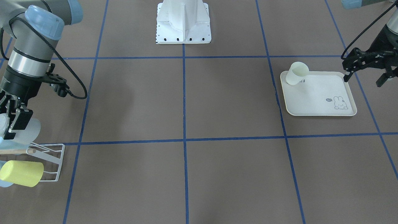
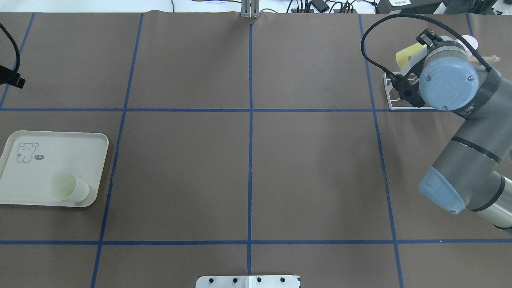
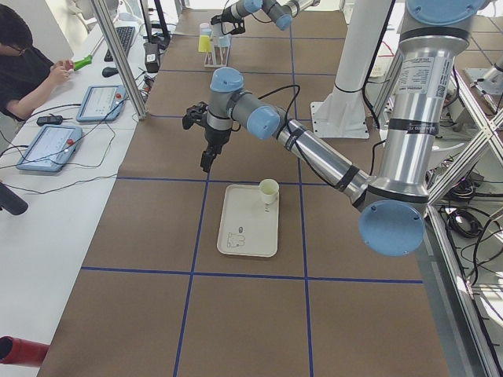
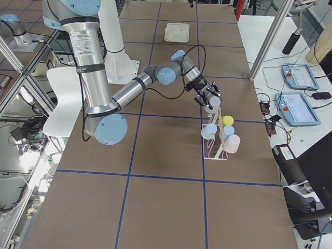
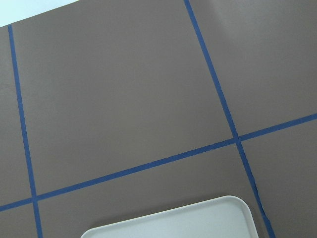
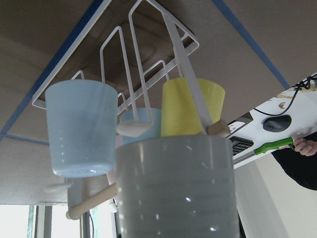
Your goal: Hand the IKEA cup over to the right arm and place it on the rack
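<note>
Grey cup (image 6: 173, 188), at 6 o'clock in the wrist view, pinched by the right gripper (image 1: 14, 126) against the rack (image 1: 61, 161), presumably to hang it on a peg. The left gripper (image 1: 364, 77), fingers spread, hovers at 3 o'clock in the front view.

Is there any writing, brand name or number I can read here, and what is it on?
None reads clearly.
Tray: marks in the dark bubble beside the rabbit drawing, too small to read.
Right arm: pale lettering on a joint, blurred.
Grey cup: no print on the side shown.
</note>
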### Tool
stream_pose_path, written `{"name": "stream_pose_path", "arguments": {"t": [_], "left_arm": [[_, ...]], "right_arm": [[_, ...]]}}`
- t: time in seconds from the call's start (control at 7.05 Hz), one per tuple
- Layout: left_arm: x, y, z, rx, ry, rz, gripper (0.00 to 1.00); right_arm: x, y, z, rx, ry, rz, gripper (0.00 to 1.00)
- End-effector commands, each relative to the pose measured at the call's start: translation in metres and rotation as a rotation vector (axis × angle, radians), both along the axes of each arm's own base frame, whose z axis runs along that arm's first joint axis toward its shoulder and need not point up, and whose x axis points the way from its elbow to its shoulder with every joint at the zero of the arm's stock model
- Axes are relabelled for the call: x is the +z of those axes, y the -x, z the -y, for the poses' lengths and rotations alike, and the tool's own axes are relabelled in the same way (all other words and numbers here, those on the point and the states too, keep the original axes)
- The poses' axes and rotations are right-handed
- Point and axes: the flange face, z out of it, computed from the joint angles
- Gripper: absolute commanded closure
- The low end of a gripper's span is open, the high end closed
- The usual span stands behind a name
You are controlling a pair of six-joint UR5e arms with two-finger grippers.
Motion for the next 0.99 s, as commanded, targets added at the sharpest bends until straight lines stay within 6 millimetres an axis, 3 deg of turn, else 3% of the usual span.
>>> {"name": "stream_pose_path", "arguments": {"t": [0.0, 0.28, 0.57, 0.85], "left_arm": [[0.000, 0.000, 0.000, 0.001, 0.001, -0.001, 0.00], [0.000, 0.000, 0.000, 0.001, 0.001, -0.001, 0.00], [0.000, 0.000, 0.000, 0.001, 0.001, -0.001, 0.00], [0.000, 0.000, 0.000, 0.001, 0.001, -0.001, 0.00]], "right_arm": [[0.014, -0.010, 0.000, 0.004, 0.000, -0.006, 0.76], [0.024, -0.006, 0.002, 0.004, 0.005, -0.006, 0.76], [0.047, 0.005, 0.012, 0.007, -0.014, 0.019, 0.76], [0.050, 0.009, 0.015, 0.007, -0.018, 0.029, 0.76]]}}
